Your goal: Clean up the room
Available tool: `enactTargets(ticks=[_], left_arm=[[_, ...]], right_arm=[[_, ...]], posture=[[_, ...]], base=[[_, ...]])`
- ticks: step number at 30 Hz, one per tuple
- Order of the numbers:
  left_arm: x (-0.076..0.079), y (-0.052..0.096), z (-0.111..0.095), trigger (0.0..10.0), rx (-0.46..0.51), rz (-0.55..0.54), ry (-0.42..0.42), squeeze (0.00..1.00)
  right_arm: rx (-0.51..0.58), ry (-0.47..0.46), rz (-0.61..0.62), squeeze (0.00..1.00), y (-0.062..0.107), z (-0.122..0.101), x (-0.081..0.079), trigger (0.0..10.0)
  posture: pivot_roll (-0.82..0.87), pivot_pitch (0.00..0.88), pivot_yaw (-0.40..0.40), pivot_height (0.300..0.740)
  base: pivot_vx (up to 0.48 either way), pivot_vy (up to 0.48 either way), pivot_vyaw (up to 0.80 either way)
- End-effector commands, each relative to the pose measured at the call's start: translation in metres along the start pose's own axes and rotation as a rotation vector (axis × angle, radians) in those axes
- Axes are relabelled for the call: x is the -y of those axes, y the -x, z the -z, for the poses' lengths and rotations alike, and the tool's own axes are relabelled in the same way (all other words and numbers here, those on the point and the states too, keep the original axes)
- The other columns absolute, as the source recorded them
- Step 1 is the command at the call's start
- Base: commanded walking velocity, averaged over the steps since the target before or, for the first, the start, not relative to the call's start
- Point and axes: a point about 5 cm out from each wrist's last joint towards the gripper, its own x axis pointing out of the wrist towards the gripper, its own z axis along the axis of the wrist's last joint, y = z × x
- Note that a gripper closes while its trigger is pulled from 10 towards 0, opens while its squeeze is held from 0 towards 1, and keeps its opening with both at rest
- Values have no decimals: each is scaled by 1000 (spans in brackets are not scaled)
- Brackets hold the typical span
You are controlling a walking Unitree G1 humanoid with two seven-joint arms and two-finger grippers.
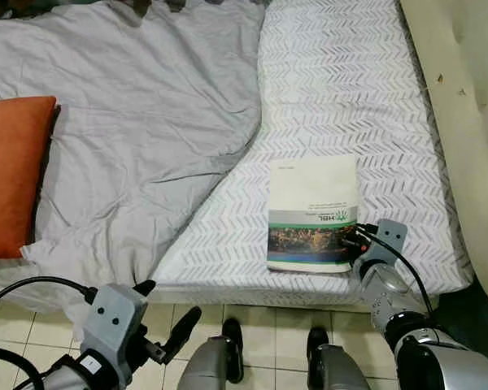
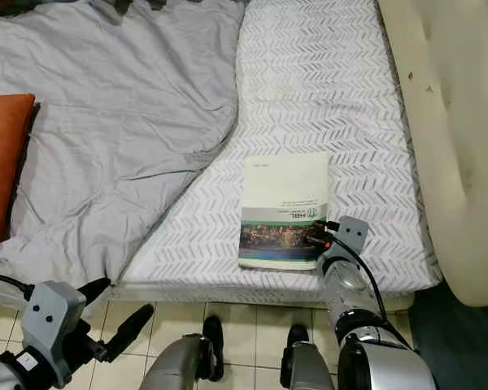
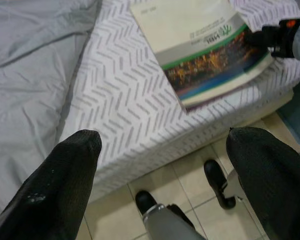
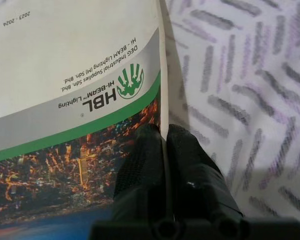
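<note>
Catalogue (image 1: pixel 313 213) flat near the mattress (image 1: pixel 390 97) foot edge, right gripper (image 4: pixel 165 145) pinched closed on its right edge, left gripper (image 1: pixel 167 313) spread wide and empty over the floor (image 1: pixel 268 313), grey duvet (image 1: pixel 130 122) alongside.

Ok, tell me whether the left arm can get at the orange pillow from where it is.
Probably yes. The left gripper hangs open over the floor tiles below the grey duvet, and the orange pillow lies on that side, with nothing between them.
</note>
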Motion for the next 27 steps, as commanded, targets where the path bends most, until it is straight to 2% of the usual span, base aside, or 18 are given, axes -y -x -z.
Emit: enactTargets(ticks=[1, 7, 8, 9, 10, 11, 17, 19, 20, 21, 23, 25, 27], left_arm=[[1, 1, 9, 10000, -36, -12, 16, 0], [1, 1, 11, 10000, -34, -19, 17, 0], [1, 0, 12, 10000, -34, -21, 19, 0], [1, 0, 12, 10000, -34, -21, 19, 0], [1, 0, 12, 10000, -34, -21, 20, 0], [1, -1, 12, 10000, -30, -23, 22, 0], [2, -3, 13, 10000, -23, -29, 28, 0], [2, -5, 14, 10000, -20, -33, 32, 0], [2, -5, 14, 10000, -20, -33, 32, 0], [3, -8, 15, 10000, -12, -36, 36, 0], [3, -10, 16, 10000, -9, -37, 39, 0], [2, -19, 18, 10000, 12, -45, 37, 0], [2, -22, 18, 10000, 18, -47, 37, 0]], right_arm=[[-101, 48, -17, 0, 5, 21, 1, 0], [-97, 50, 16, 0, 4, 16, 8, 0], [-100, 45, 22, 43, 4, 16, 7, 0], [-100, 45, 22, 43, 4, 16, 7, 0], [-101, 55, 26, 306, 4, 17, 7, 0], [-105, 66, 27, 1000, 4, 17, 7, 10000], [-115, 175, 31, 1000, 5, 18, 10, 10000], [-115, 238, 27, 1000, 5, 17, 11, 10000], [-115, 238, 27, 1000, 5, 17, 11, 10000], [-107, 286, 26, 1000, 5, 13, 14, 10000], [-102, 299, 28, 1000, 5, 12, 15, 10000], [-64, 364, 21, 1000, 4, 4, 17, 10000], [-49, 384, 23, 1000, 3, 1, 18, 10000]], posture=[[214, 491, 142, 740], [203, 489, 135, 740], [202, 488, 133, 740], [202, 488, 133, 740], [202, 488, 133, 740], [201, 486, 131, 740], [195, 477, 120, 740], [187, 470, 110, 740], [187, 470, 110, 740], [180, 452, 97, 740], [179, 447, 94, 740], [162, 402, 68, 740], [157, 389, 63, 740]], base=[[0, 0, 0], [0, 0, 0], [0, 0, 0], [0, 0, 0], [0, 0, 0], [0, 0, 0], [0, 0, 0], [0, 0, 0], [0, 0, 0], [0, 0, 0], [0, 0, 0], [0, 0, 0], [0, 0, 0]])
